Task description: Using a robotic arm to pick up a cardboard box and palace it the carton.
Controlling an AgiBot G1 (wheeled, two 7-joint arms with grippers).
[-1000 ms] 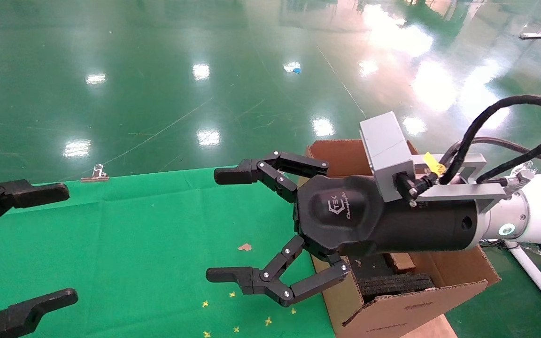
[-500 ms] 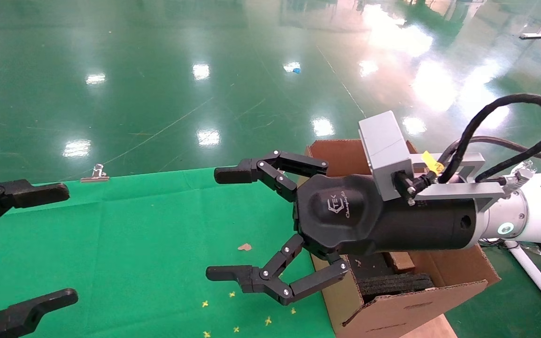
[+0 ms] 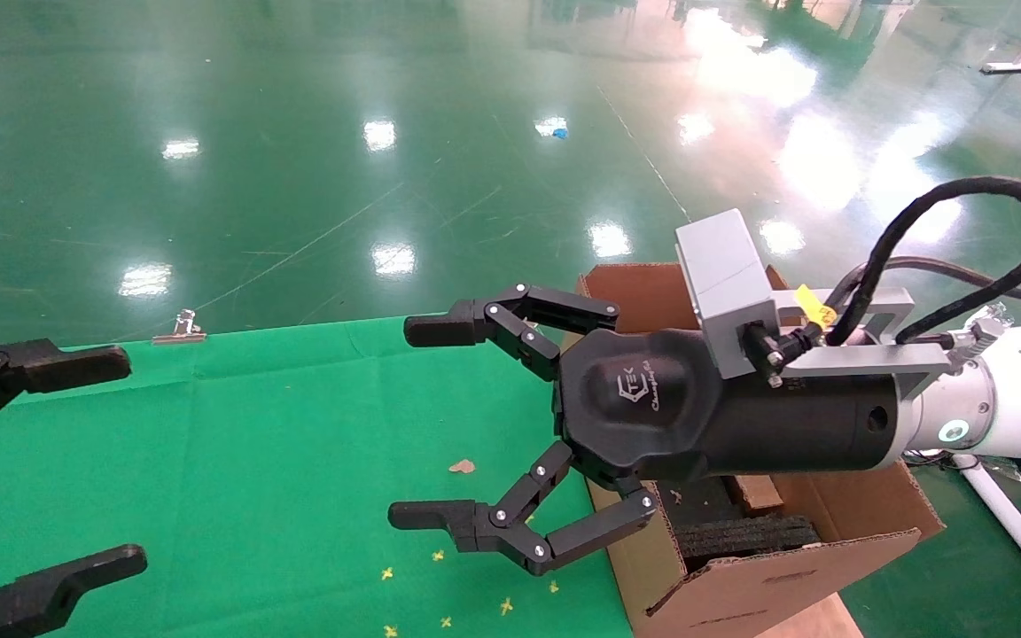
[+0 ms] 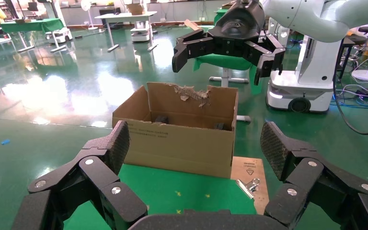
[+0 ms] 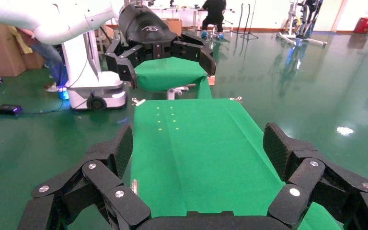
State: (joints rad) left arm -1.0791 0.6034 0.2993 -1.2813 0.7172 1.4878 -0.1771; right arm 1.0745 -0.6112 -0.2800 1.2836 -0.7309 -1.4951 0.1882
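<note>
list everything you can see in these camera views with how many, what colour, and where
carton: one, brown, flaps open, one flap torn, at the table's right edge under the right arm.
black foam padding: dark pieces inside the carton; count unclear.
cardboard piece: one, brown, small, inside the carton; mostly hidden, so I cannot say what it is.
green cloth: one, covering the table.
binder clips: several, silver, around the cloth's edges.
yellow specks: several, on the cloth near its front edge.
brown scrap: one, mid-cloth.
left gripper: one, black, open, at the left edge over the cloth.
right gripper: one, black, open, empty, over the cloth beside the carton.
</note>
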